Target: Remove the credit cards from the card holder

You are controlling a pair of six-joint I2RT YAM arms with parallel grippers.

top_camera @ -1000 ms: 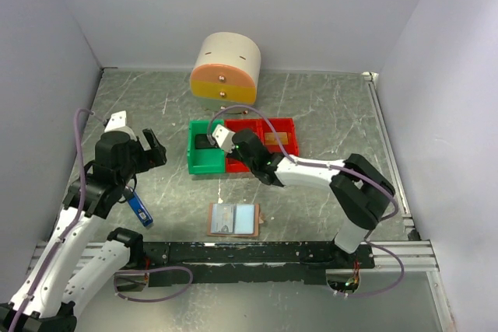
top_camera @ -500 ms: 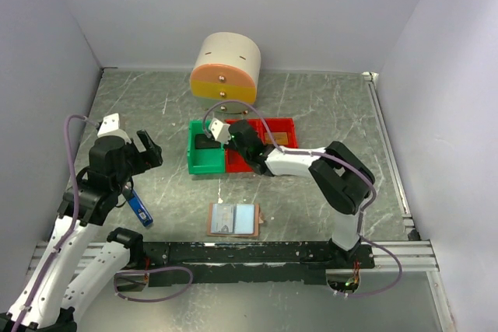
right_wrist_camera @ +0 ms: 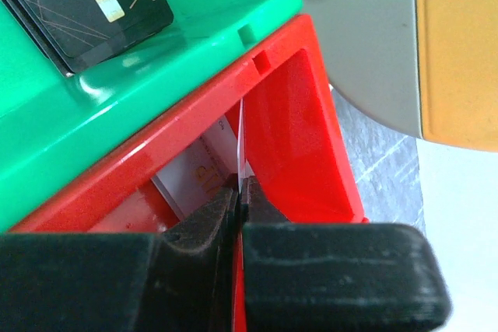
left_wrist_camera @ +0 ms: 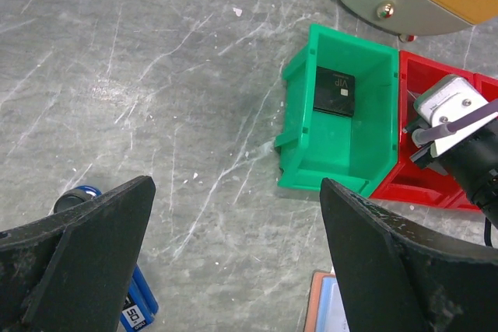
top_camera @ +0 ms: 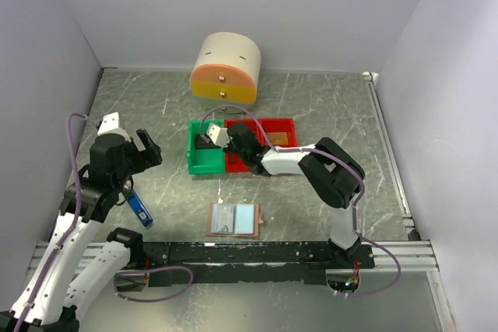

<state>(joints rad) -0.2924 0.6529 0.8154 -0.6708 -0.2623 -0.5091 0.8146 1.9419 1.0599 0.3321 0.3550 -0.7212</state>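
Observation:
The tan card holder (top_camera: 233, 219) lies flat near the front edge with pale blue cards in its pockets; one corner (left_wrist_camera: 317, 310) shows in the left wrist view. My right gripper (right_wrist_camera: 240, 188) is shut on a thin credit card (right_wrist_camera: 240, 145), seen edge-on, held upright over the left red bin (right_wrist_camera: 303, 106). A white card (right_wrist_camera: 198, 172) lies in that bin. A black VIP card (left_wrist_camera: 334, 91) rests in the green bin (left_wrist_camera: 299, 172). My left gripper (left_wrist_camera: 236, 192) hangs open and empty above bare table, left of the bins. From above, the right gripper (top_camera: 235, 152) is at the bins.
A round cream and orange drawer unit (top_camera: 226, 68) stands behind the bins. A second red bin (top_camera: 289, 126) on the right holds a tan card. A blue and black stick gadget (top_camera: 138, 206) lies by the left arm. Grey walls enclose the table.
The right arm has reached down, lowering its gripper and card over the left red bin. The left arm shifted slightly left and has since held still.

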